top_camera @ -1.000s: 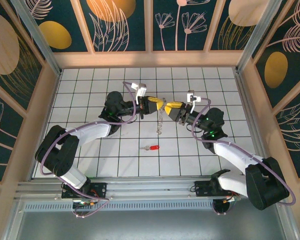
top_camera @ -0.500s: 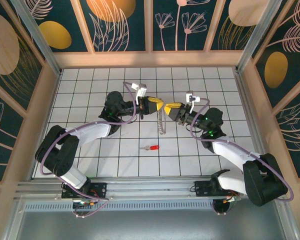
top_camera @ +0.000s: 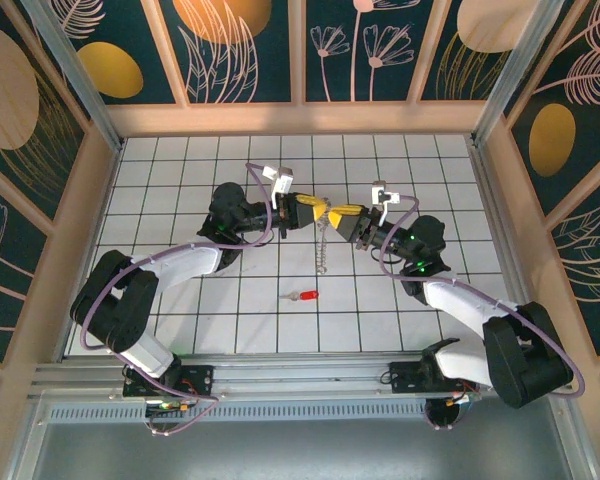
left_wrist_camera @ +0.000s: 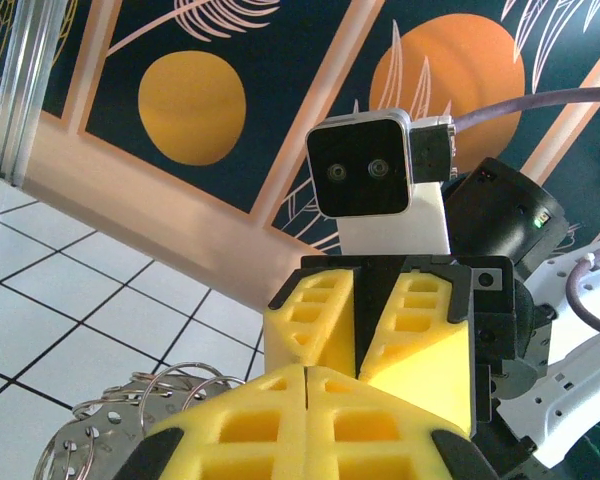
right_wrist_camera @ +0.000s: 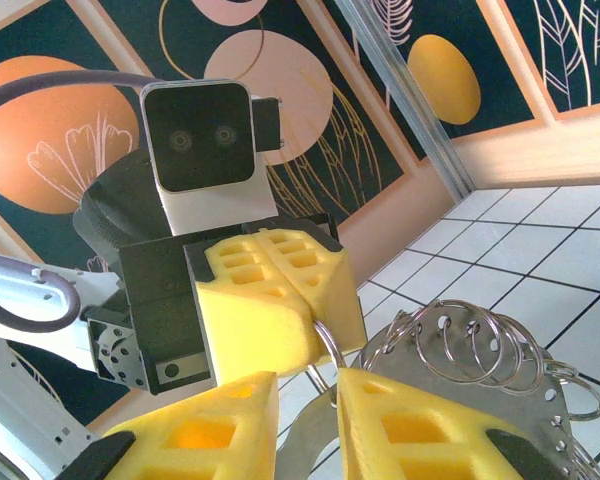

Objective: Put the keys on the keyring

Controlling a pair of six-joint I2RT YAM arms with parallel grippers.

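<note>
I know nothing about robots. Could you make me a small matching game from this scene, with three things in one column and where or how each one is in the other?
Things:
1. the key
2. the keyring
3. left gripper

States:
A. dangling above the tiles
B. fingers pressed shut
C. lying flat on the tiles

Pairs: 1-C, 2-A, 3-B

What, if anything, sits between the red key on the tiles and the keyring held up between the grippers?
Nothing visible does. The key lies alone on bare tile, nearer the arm bases than the keyring, which dangles where the left gripper and right gripper meet.
</note>
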